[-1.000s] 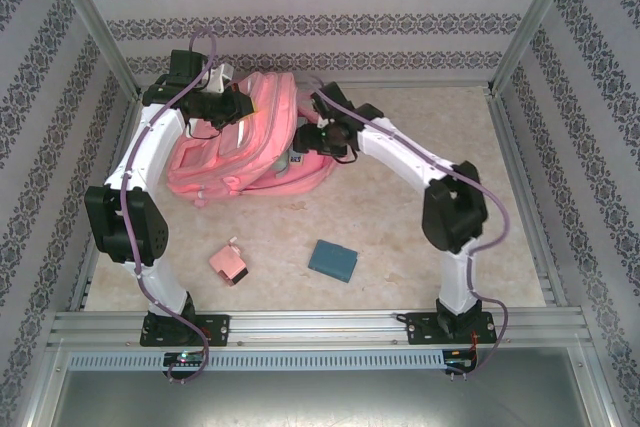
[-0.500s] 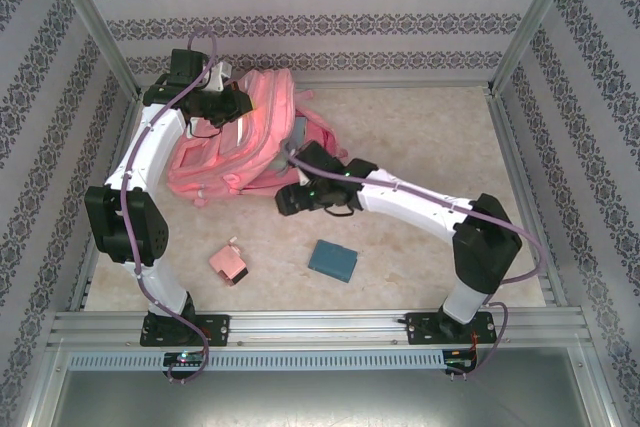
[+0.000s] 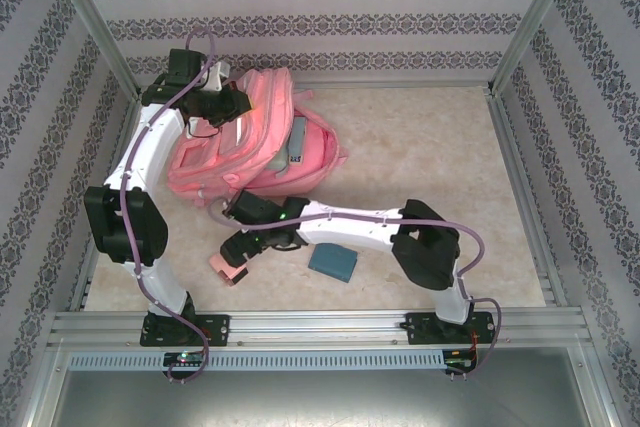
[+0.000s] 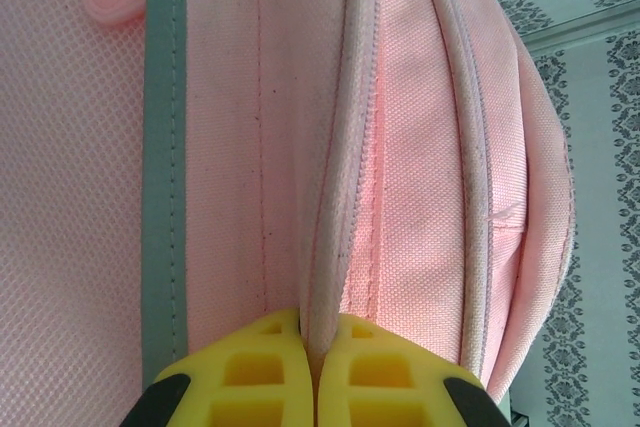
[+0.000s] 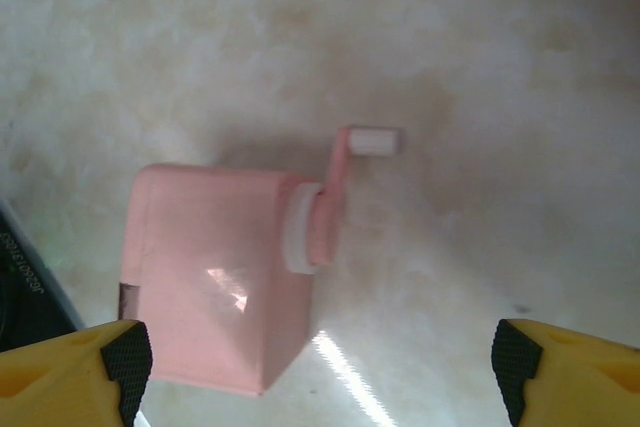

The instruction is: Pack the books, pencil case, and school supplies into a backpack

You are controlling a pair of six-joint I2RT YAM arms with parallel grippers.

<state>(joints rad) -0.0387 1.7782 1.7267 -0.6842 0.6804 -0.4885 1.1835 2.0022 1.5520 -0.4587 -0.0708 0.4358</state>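
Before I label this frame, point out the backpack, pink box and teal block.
backpack (image 3: 265, 152), top view, main body fabric.
pink box (image 5: 215, 267), right wrist view, upper face.
teal block (image 3: 332, 260), top view, centre of top face.

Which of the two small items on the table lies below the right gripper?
The pink boxy piece with a crank handle: the right gripper hangs open over it, while the squarish dark-teal block lies aside.

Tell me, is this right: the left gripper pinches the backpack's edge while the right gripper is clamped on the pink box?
No: the right gripper is open, not clamped on the pink box, as the right wrist view shows. The left gripper does pinch the backpack at its edge.
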